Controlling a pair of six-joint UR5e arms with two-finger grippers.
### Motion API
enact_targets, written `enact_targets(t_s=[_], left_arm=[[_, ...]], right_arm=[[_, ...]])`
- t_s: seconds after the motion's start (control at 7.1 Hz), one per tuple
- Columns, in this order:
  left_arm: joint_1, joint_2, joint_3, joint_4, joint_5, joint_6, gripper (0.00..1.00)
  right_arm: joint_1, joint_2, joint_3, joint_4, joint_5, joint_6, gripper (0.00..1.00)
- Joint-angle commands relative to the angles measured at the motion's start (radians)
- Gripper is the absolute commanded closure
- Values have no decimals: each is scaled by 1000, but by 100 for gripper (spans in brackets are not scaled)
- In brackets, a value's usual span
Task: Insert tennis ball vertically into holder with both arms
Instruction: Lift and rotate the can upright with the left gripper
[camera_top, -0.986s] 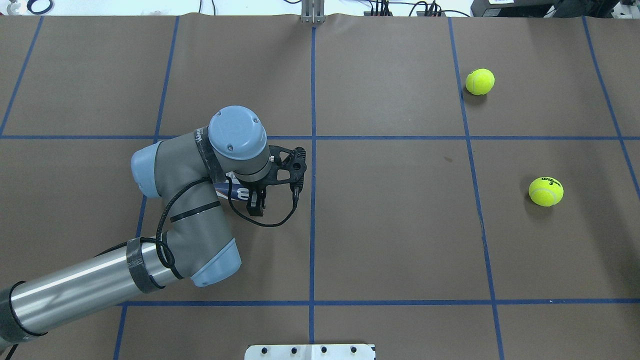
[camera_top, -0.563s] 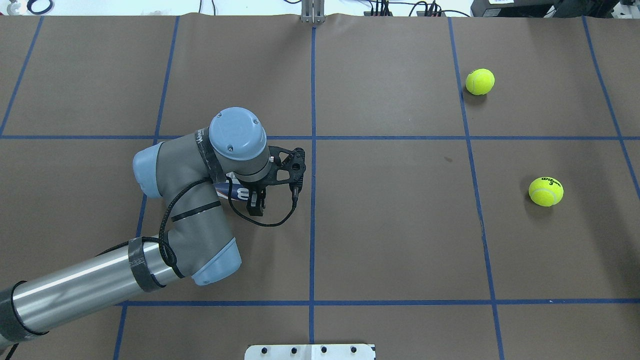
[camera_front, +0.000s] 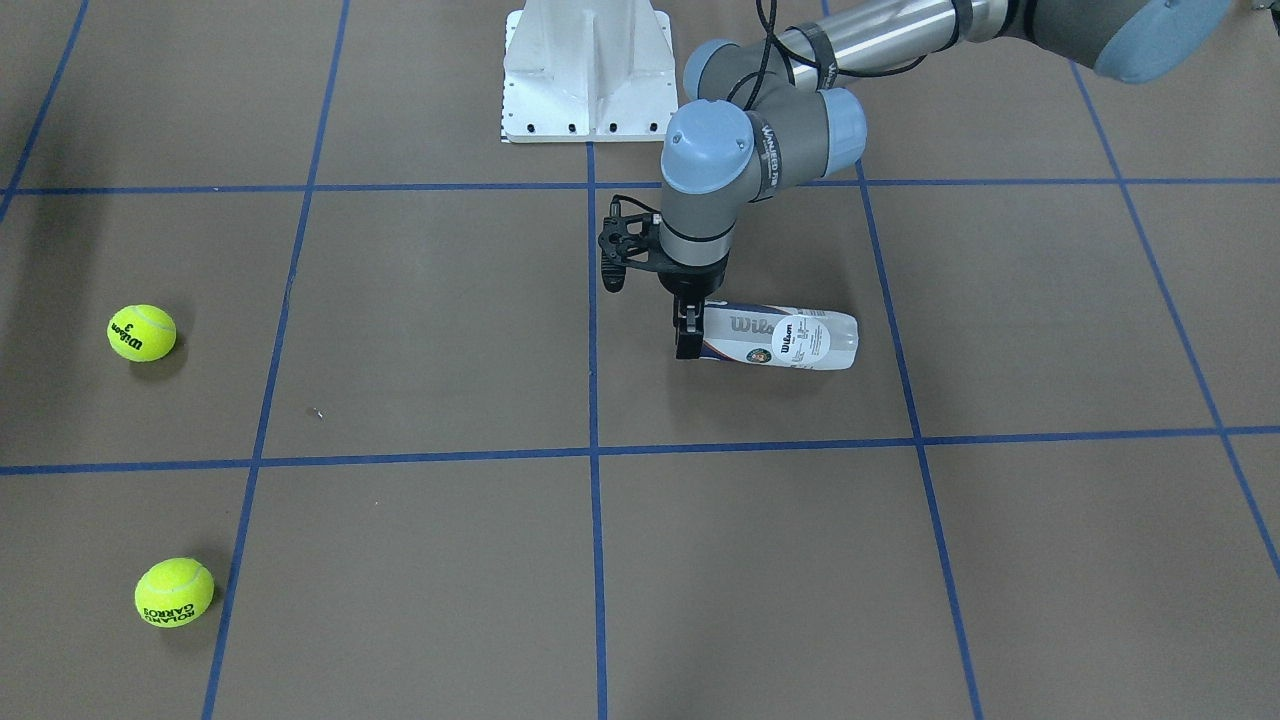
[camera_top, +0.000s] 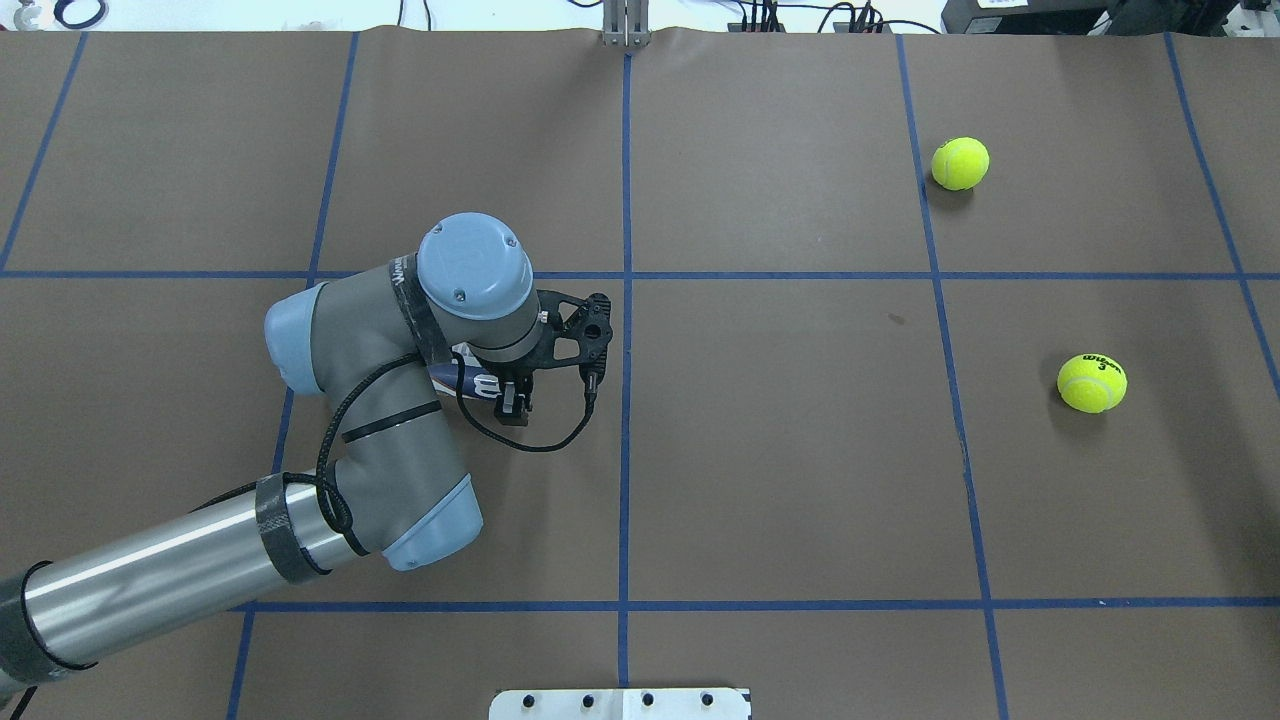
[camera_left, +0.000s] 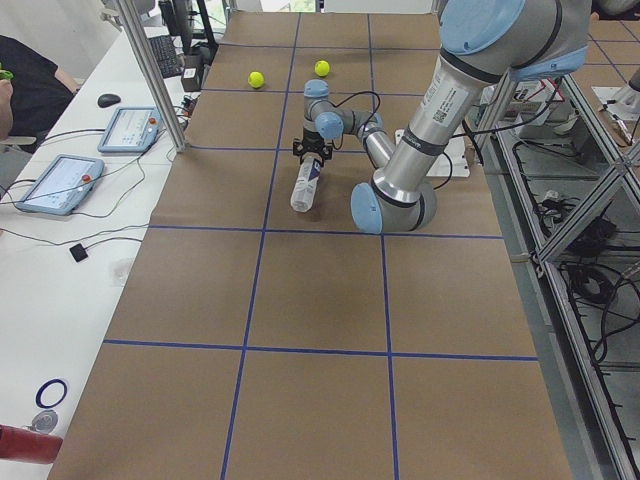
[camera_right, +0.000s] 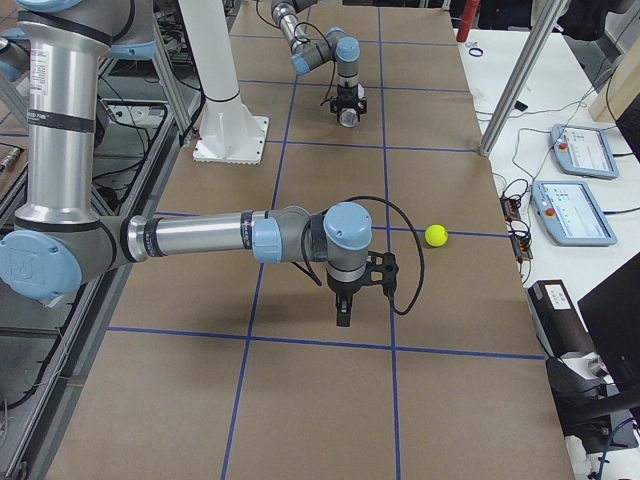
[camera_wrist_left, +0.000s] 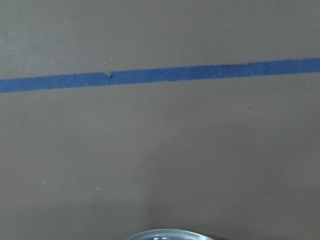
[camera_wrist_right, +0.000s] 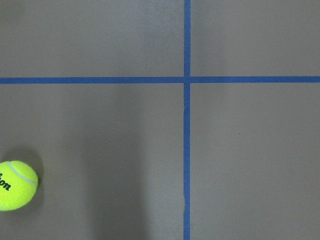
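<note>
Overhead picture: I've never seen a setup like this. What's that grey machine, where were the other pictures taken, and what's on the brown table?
That is the left arm, one of two silver-grey robot arms. Its black two-finger left gripper is down at the open end of a clear plastic ball can with a navy-and-white label, lying sideways on the table; whether it grips, I cannot tell. Other pictures come from the front, both table ends and each wrist. The right arm shows only from the side, its right gripper hanging above the table. Two yellow-green tennis balls lie loose.
</note>
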Motion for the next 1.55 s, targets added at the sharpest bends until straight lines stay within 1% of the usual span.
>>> enact_targets(t_s=[0.0, 0.14, 0.28, 0.42, 0.56, 0.7, 0.85, 0.99, 1.13, 1.27, 1.41], left_arm=[[-1, -3, -47, 2, 59, 1, 82], [-3, -11, -94, 2, 68, -11, 83], [-3, -26, -130, 2, 102, -52, 83], [-1, -52, -139, -17, 120, -186, 83], [-1, -67, -136, -122, 120, -323, 83], [0, -66, -120, -303, 122, -503, 83], [0, -63, -80, -524, 122, -630, 83], [-6, -60, -72, -646, 123, -702, 83], [-7, -61, -72, -706, 160, -756, 83], [-6, -57, -72, -795, 280, -789, 82], [-7, -49, -69, -892, 297, -789, 79]], right_arm=[[0, 3, 1, 0, 0, 1, 0], [0, 3, 7, 0, 0, 2, 0], [0, 3, 12, 0, 2, 2, 0], [0, 6, 13, 0, 2, 2, 0], [0, 9, 13, 0, 2, 2, 0], [0, 13, 17, 0, 2, 2, 0], [0, 13, 24, 0, 2, 4, 0], [0, 18, 26, 0, 0, 4, 0], [0, 23, 27, 0, 0, 7, 0], [0, 24, 27, 0, 0, 8, 0], [0, 24, 35, 0, 0, 10, 0]])
